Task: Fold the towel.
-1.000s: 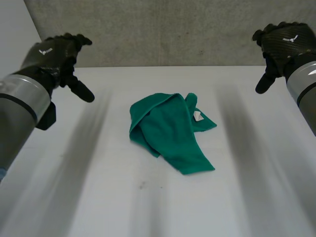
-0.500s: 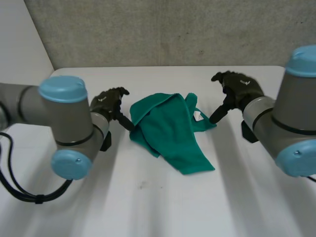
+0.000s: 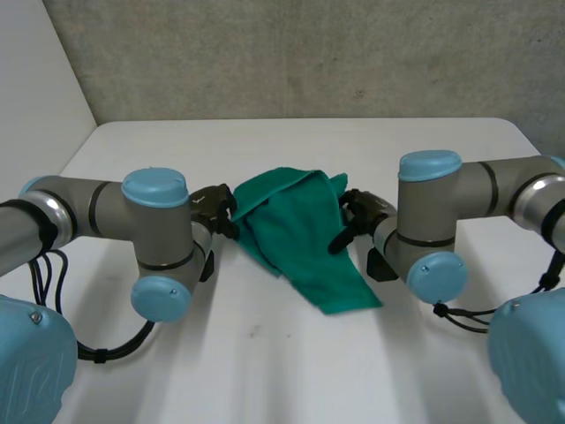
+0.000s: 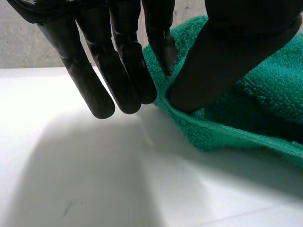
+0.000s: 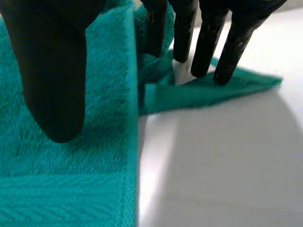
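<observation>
Towel: a green terry cloth, crumpled, lying in the middle of the white table between the two hands. Its long axis runs from the far side toward the near edge, slanting to the robot's right. The far end is bunched and doubled over. The near end is a flat tongue pointing at the near-right.

The left hand is at the towel's left edge, by the bunched part. Its fingers hang straight and slightly spread just beside the cloth, and its thumb rests on the rolled rim; nothing is pinched yet. The right hand is at the right edge. Its straight fingertips touch a thin flap that sticks out sideways, while its thumb hovers over the flat panel, so it too is spread and grips nothing.

The step in hand looks like taking hold of both sides to open the cloth out. To do it well, each hand should close on one layer only, at the true edge rather than on a fold. Then both should draw apart evenly, across the long axis, so the bundle flattens instead of dragging.
</observation>
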Available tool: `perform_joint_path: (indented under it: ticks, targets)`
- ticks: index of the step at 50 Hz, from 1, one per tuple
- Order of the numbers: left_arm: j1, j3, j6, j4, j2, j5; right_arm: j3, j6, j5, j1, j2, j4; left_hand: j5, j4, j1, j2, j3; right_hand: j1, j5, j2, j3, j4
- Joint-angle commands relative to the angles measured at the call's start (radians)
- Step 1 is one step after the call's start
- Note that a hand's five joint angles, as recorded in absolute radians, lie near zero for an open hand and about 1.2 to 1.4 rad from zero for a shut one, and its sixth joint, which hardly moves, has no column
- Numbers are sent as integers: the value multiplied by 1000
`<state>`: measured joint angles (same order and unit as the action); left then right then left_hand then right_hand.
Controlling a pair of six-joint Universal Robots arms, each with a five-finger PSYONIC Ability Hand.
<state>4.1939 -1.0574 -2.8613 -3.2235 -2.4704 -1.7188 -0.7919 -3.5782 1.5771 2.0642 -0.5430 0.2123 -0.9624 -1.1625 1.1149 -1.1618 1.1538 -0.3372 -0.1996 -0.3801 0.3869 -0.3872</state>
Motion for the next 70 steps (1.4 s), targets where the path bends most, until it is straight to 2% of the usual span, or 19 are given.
perform_joint_path:
  ticks: [1,3,4,10,15,17,19,22,23,27,28,30,31,39,51,57,62,66,70]
  targets:
    - [0,13,0,-16,-15,4,77,-25,0,16,49,39,-259,-234,281,-234,242,-431,-394,-388,381,-381]
    - [0,14,0,-16,-16,4,83,-31,9,16,49,39,-259,-234,281,-234,242,-785,-748,-742,735,-735]
    - [0,16,0,-16,-15,2,86,-36,15,14,43,38,-259,-234,281,-234,242,-1056,-1019,-1013,1007,-1006]
    - [8,16,-7,-18,91,-1,89,-40,61,5,-28,42,-259,-234,281,-234,242,-1059,-1022,-1016,1009,-1009]
    - [32,-21,-49,-39,278,2,19,-15,70,-38,-289,21,-259,-234,281,-234,242,-1059,-1022,-1016,1009,-1009]
    - [52,-42,-73,-50,355,4,8,-1,69,-52,-323,16,-259,-234,281,-234,242,-1059,-1022,-1016,1009,-1009]
    - [72,-78,-114,-68,471,10,-41,114,57,-85,-467,-13,-259,-234,281,-234,242,-1059,-1022,-1016,1009,-1009]
    - [84,-124,-168,-90,599,34,-85,275,37,-99,-570,-37,-259,-234,281,-234,242,-1059,-1022,-1016,1009,-1009]
    - [84,-142,-191,-97,645,60,-117,392,20,-99,-622,-45,-259,-234,281,-234,242,-1059,-1022,-1016,1009,-1009]
    - [84,-171,-243,-87,702,140,-190,623,-3,-95,-699,-54,-259,-234,281,-234,242,-1059,-1022,-1016,1009,-1009]
    - [84,-177,-250,-82,703,151,-216,724,-6,-90,-730,-54,-259,-234,281,-234,242,-1059,-1022,-1016,1009,-1009]
    - [84,-185,-260,-73,703,160,-227,778,-5,-87,-744,-50,-259,-234,281,-234,242,-1059,-1022,-1016,1009,-1009]
    - [84,-208,-283,-44,699,165,-277,918,0,-82,-779,-38,-259,-234,281,-234,242,-1059,-1022,-1016,1009,-1009]
    - [84,-280,-362,56,595,165,-432,1203,23,-79,-769,45,-259,-234,281,-234,242,-1059,-1022,-1016,1009,-1009]
    - [80,-274,-388,73,375,160,-402,1228,41,-81,-548,55,-259,-234,281,-234,242,-1059,-1022,-1016,1009,-1009]
    - [78,-222,-385,65,343,142,-325,1185,43,-87,-460,47,-259,-234,281,-234,242,-1059,-1022,-1016,1009,-1009]
    - [74,-236,-382,64,363,131,-328,1022,35,-93,-428,55,-259,-234,281,-234,242,-627,-590,-584,577,-577]
    - [71,-271,-379,62,395,131,-333,877,21,-134,-410,55,-259,-234,281,-234,242,-427,-390,-384,377,-377]
    - [72,-296,-377,62,413,131,-351,741,-35,-188,-413,55,-259,-234,281,-234,242,-379,-342,-336,330,-329]
